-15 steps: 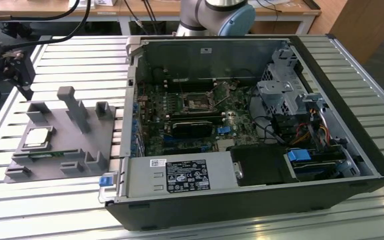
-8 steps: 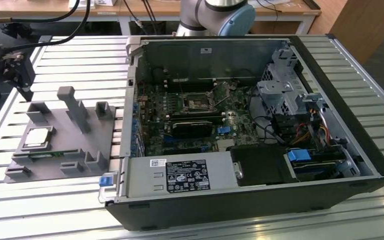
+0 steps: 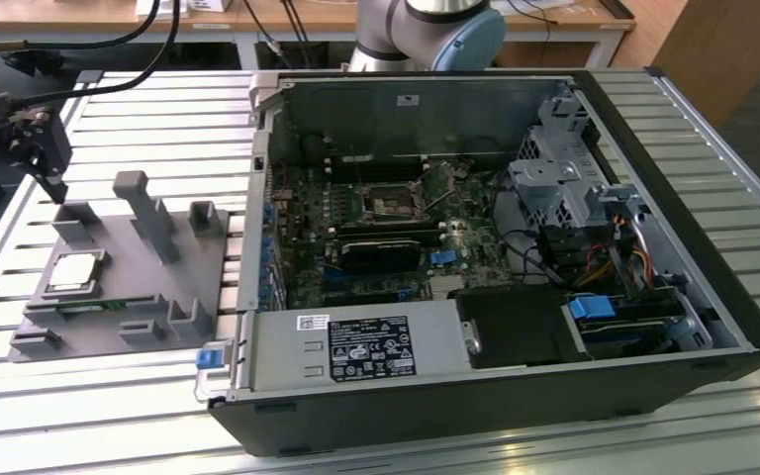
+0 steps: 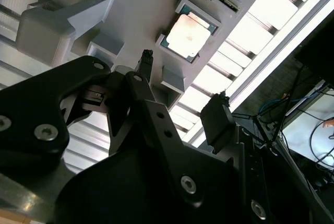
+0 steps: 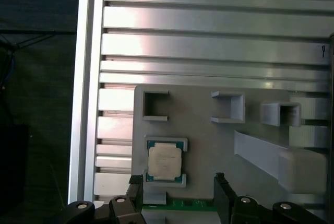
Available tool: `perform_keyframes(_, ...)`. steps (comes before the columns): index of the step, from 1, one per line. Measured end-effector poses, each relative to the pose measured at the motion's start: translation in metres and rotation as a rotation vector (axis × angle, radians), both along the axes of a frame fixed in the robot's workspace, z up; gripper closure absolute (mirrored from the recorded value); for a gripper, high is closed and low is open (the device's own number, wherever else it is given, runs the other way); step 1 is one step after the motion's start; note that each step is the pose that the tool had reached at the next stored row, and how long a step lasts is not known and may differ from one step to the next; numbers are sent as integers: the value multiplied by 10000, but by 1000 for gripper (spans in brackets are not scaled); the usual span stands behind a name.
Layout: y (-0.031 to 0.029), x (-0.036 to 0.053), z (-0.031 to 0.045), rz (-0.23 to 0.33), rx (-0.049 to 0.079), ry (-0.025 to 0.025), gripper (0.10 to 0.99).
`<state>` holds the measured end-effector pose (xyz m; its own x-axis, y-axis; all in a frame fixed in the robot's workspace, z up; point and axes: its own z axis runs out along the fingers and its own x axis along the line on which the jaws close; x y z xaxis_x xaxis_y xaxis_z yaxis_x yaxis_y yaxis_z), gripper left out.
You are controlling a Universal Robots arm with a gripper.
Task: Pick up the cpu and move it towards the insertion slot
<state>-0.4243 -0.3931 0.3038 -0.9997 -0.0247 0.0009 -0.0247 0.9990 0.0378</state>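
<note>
hand (image 5: pixel 178 182) open and empty, cpu (image 5: pixel 164 161) flat in grey tray (image 5: pixel 209 145), silver face up, edges square to tray

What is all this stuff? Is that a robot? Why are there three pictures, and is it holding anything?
Yes, it is a robot arm beside a metal table. One picture comes from a camera off the arm; the other two cameras ride near its wrist and look past its tool. On the table stand an open computer and a grey tray. The shiny square in the tray is the cpu. The tool is open near it, holding nothing. The insertion slot is inside the computer.
</note>
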Motion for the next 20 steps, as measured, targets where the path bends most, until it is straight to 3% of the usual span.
perform_keyframes(5,0,0,-30,0,0,0,427)
perform_keyframes(6,0,-1,-36,-1,0,0,369)
perform_keyframes(20,-1,-17,-115,0,1,-1,369)
